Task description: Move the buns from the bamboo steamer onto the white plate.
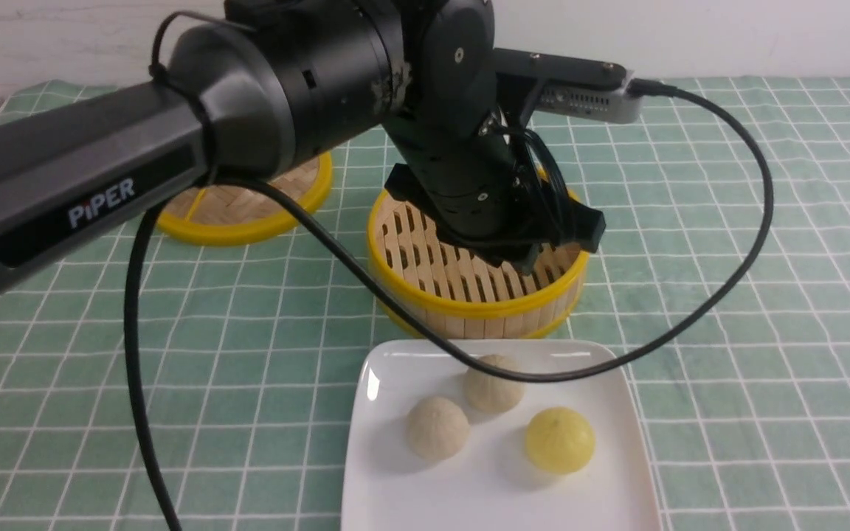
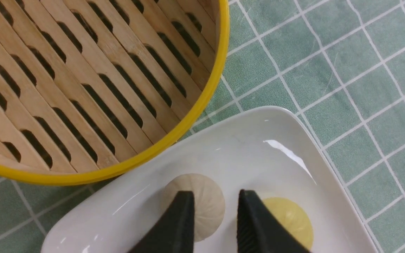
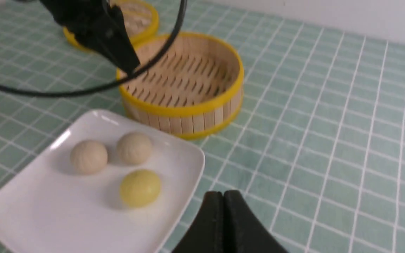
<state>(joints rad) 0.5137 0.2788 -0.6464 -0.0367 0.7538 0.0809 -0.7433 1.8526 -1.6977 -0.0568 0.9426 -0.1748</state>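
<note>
Left hand [image 2: 216, 192] parted and empty, right hand [image 3: 223, 193] clenched (a cable [image 1: 543, 379] crosses one bun [image 1: 493, 394]).

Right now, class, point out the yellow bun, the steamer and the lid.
yellow bun [image 1: 559, 440], front view, top of its dome.
steamer [image 3: 188, 111], right wrist view, near yellow rim.
lid [image 1: 248, 232], front view, yellow rim.

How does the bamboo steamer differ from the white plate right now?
The bamboo steamer is round and deep, the white plate squarish and shallow. The steamer is slatted bamboo with yellow rims; the plate is glossy white. The steamer is empty; the plate holds all three buns. Both stand on the green checked cloth.
</note>
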